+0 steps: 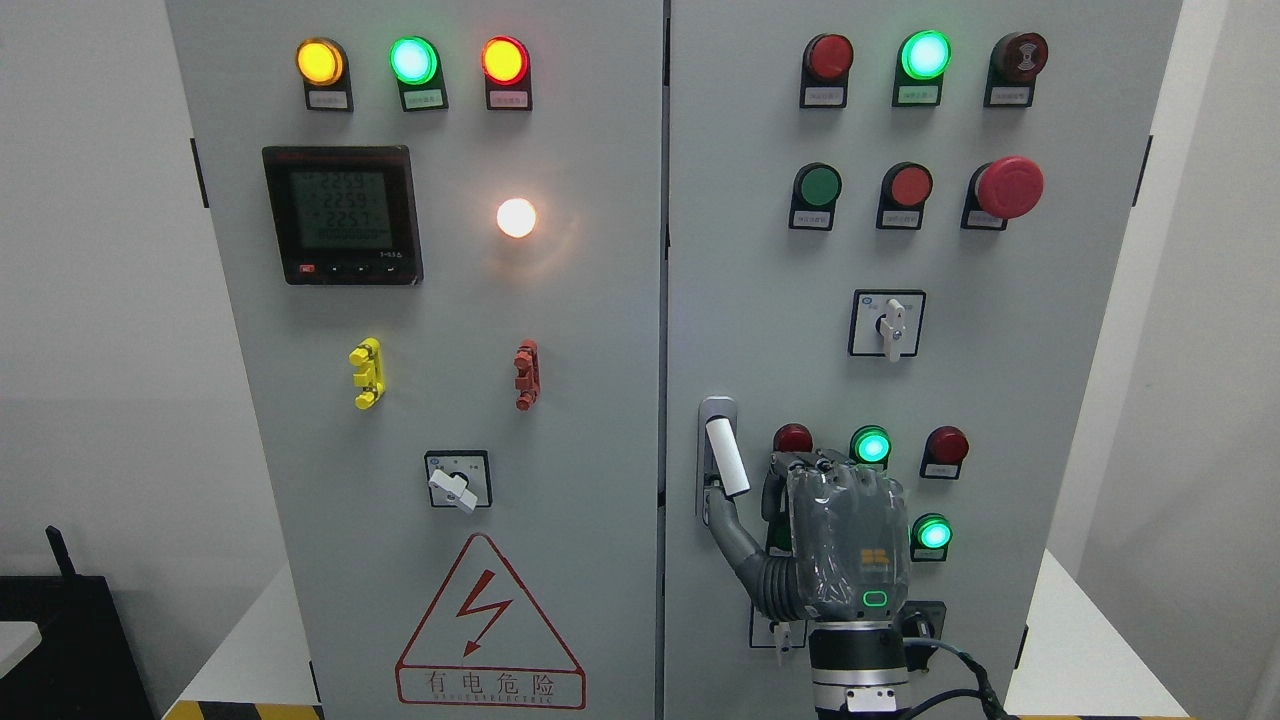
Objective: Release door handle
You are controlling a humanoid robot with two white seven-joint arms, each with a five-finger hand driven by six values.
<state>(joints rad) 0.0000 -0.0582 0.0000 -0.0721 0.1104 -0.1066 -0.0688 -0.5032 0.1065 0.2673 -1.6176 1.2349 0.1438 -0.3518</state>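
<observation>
1. One robot hand (835,520), the right, rose from the bottom edge at about 5 o'clock, in front of the right door (1050,330) of a grey electrical cabinet.
2. Its thumb (735,540) reached toward 10 o'clock and touched the foot of the door handle (722,455), a white lever in a silver plate near the door's left edge.
3. Its other fingers were curled beside the handle, not around it, so the hand held nothing.
4. Judging by this, the release looked nearly done; only drawing the thumb clear remained.
5. Lit green lamps (871,446) sat at 12 and 3 o'clock from the hand.
6. No left hand was in view.
</observation>
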